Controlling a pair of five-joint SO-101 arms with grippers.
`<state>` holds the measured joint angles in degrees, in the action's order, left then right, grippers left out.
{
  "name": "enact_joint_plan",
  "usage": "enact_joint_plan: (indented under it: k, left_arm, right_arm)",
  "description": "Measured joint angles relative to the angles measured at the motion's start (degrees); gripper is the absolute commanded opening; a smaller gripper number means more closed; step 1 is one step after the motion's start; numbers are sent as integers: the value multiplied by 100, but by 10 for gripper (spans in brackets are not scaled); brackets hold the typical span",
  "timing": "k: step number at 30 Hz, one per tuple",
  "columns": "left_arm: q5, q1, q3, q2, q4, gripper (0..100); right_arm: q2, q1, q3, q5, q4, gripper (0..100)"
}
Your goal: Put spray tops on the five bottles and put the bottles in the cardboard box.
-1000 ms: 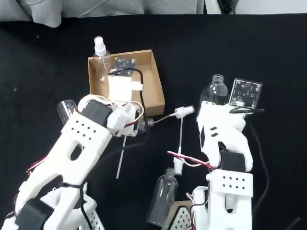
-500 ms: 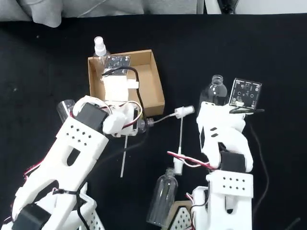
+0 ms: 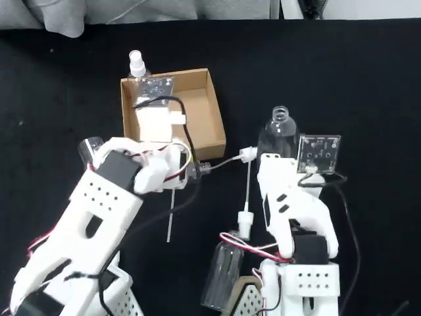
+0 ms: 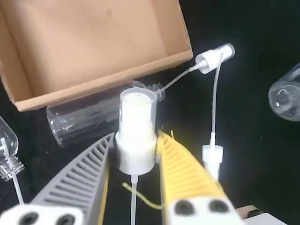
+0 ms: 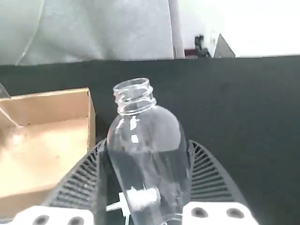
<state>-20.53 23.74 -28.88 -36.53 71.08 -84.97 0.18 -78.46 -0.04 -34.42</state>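
- left gripper (image 4: 136,143): clamped on a white spray top (image 4: 137,126) with its dip tube hanging down, held above the table just off the near wall of the cardboard box (image 4: 93,47)
- right gripper (image 5: 146,149): closed around an uncapped bottle (image 5: 145,136), which is clear and upright with an open neck, well to the right of the box in the high view
- capped bottle (image 3: 137,64): stands at the box's far-left corner with its sprayer on; can't tell if it is inside or just behind the wall
- lying bottle (image 4: 89,119): on its side just beside the box's near wall, bare neck toward the near-right corner
- loose spray top (image 3: 248,154): on the table right of the box's near-right corner, its tube running back to the lying bottle's neck
- second loose top (image 3: 245,220): farther from the box, toward the arm bases, tube pointing back up toward the box
- tipped bottle (image 3: 222,271): just beyond that top, farthest from the box
- side bottle (image 3: 90,148): off the box's near-left corner, partly under the left arm
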Motion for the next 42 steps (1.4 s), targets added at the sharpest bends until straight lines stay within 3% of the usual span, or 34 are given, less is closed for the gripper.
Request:
enact_joint_plan:
  k: [10, 17, 34, 42]
  left_arm:
    - [0, -18, -853, -1196, -686, 28]
    - [0, -53, -1415, -2180, -1160, 28]
    - [-352, -1336, -1802, -3947, -1512, 28]
    - [-976, -1899, -1802, -4035, -1530, 28]
  right_arm:
    - [-114, -9, -62, 0, 0, 99]
    - [-202, -501, -211, 70, 0, 99]
    - [-202, -967, -369, 308, 0, 99]
    - [-202, -1310, -501, 510, 0, 99]
